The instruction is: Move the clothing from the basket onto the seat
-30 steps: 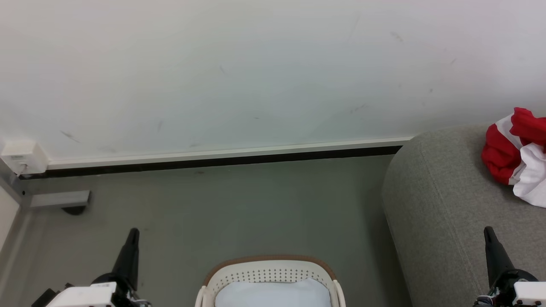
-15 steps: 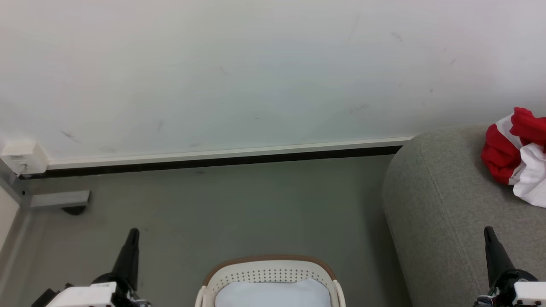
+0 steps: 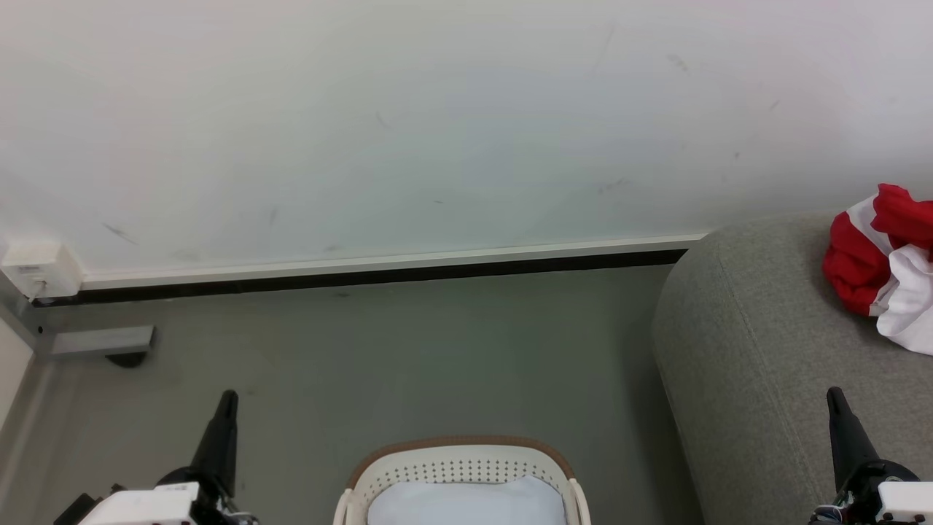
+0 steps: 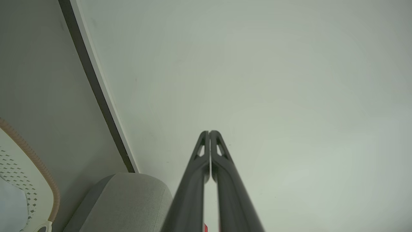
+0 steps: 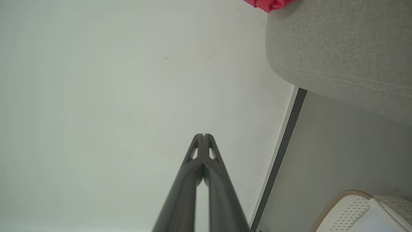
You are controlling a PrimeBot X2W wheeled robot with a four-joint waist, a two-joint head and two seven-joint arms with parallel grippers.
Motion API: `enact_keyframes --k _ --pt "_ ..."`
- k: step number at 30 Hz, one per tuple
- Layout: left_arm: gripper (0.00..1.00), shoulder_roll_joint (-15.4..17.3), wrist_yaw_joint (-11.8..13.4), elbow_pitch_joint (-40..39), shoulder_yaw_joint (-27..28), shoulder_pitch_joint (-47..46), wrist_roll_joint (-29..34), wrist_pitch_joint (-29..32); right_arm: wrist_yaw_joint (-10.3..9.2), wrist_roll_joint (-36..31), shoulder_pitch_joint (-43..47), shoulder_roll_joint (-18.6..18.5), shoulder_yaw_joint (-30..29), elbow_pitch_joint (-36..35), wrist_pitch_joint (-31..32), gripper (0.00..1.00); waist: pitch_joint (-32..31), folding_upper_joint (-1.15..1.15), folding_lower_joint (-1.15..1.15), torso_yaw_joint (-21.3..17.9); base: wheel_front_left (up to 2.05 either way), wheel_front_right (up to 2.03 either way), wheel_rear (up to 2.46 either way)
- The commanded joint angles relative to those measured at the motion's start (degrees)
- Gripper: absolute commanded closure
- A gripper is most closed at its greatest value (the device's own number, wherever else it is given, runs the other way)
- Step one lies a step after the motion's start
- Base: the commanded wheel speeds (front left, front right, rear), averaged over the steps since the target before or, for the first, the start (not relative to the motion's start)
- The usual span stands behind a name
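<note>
The red and white clothing lies bunched on the grey seat at the right edge; a red corner of the clothing peeks over the seat in the right wrist view. At bottom centre stands the cream basket with its brown rim, on the floor left of the seat, and a plain pale cloth rests inside it. My left gripper is shut and empty, low at the left. My right gripper is shut and empty too, over the seat's front. Both wrist views show the gripper tips pressed together, left and right.
A white wall with a pale skirting and dark gap runs behind the grey floor. A small white box and a grey bracket sit at the far left corner.
</note>
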Motion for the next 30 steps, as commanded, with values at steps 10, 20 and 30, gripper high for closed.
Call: enact_keyframes --k 10,20,30 --pt "1.00 0.41 -0.25 -0.17 0.04 -0.49 -0.79 0.20 -0.14 0.05 -0.64 -0.36 -0.21 -0.29 0.20 1.00 0.00 0.00 0.00 0.00 0.00 0.00 0.00" --pt "1.00 0.41 -0.25 -0.17 0.05 -0.49 -0.79 0.20 -0.14 0.05 -0.64 -0.36 -0.21 -0.29 0.20 1.00 0.00 0.00 0.00 0.00 0.00 0.00 0.00" --pt "1.00 0.41 -0.25 -0.17 0.03 -0.49 -0.79 0.20 -0.14 0.05 -0.64 -0.36 -0.22 -0.29 0.20 1.00 0.00 0.00 0.00 0.00 0.00 0.00 0.00"
